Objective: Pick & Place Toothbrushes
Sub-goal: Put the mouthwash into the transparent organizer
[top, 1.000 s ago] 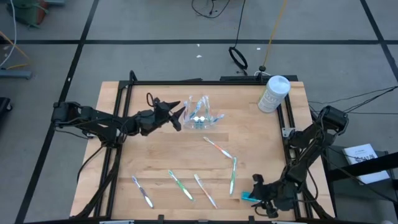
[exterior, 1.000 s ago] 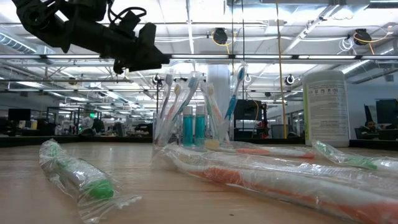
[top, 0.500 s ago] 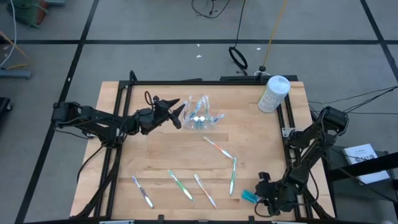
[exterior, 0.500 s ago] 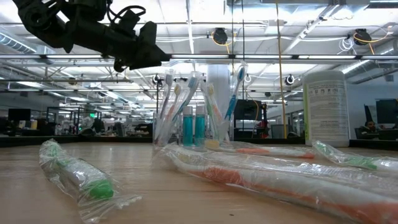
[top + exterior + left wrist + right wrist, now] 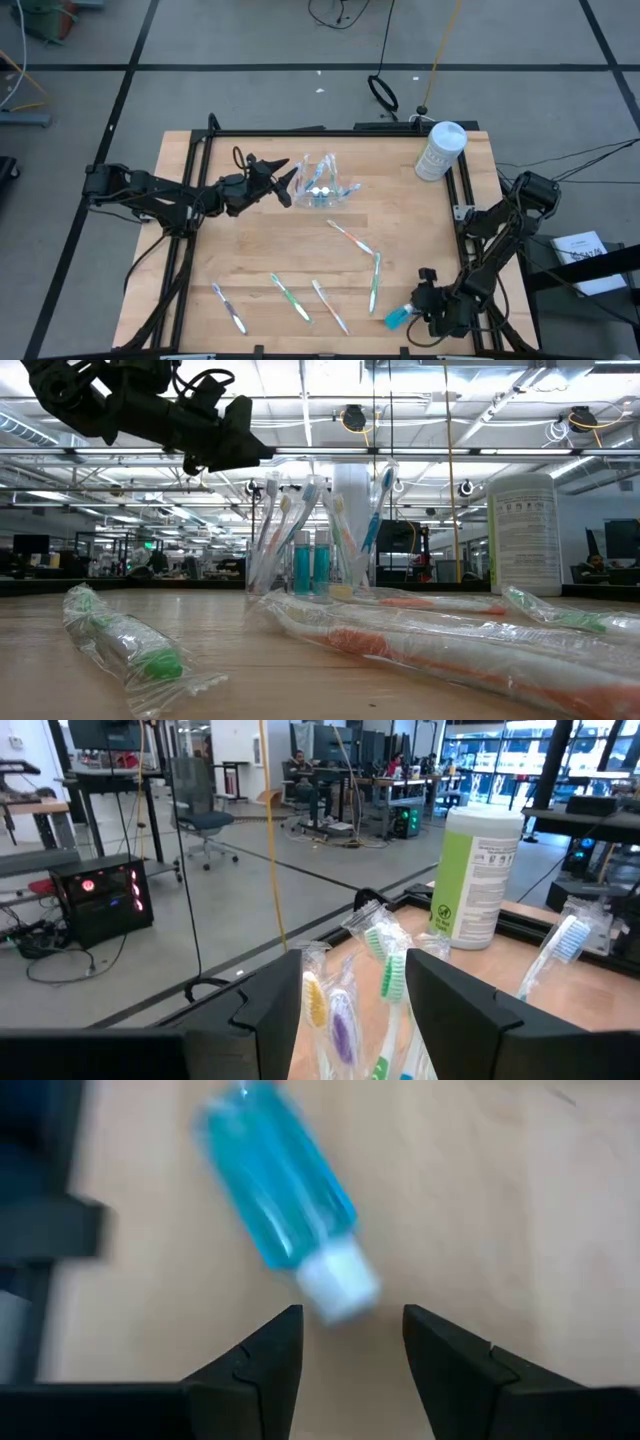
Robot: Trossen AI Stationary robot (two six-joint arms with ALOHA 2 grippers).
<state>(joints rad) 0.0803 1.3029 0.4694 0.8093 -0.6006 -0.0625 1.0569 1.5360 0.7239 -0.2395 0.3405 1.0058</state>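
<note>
On the wooden bench (image 5: 250, 250), seen from straight above, two dark robot arms work at opposite sides. Toward the far middle of the bench stands a clear holder (image 5: 322, 188) with several wrapped toothbrushes (image 5: 300, 525) upright in it, and two short blue tubes among them. The left gripper (image 5: 283, 181) hovers above the bench just beside this holder, pointing at it; its fingers (image 5: 275, 1010) are spread apart with nothing between them, and the standing brush heads show through the gap in the left wrist view.

Five more wrapped toothbrushes lie flat nearer the front of the bench: a purple-handled one (image 5: 229, 308) toward the left, a green one (image 5: 291, 298) and a pale one (image 5: 329, 306) toward the middle, an orange-pink one (image 5: 350, 238) toward the centre, and another green one (image 5: 376, 283) just right of that.

At the front right corner, the right gripper (image 5: 428, 305) sits low over the bench. Its fingers (image 5: 262, 1360) are spread, empty, and aimed at a short blue tube with a white cap (image 5: 285, 1210) lying on the wood just ahead of them, not touching.

A white wipes canister (image 5: 440, 150) stands at the far right corner.
</note>
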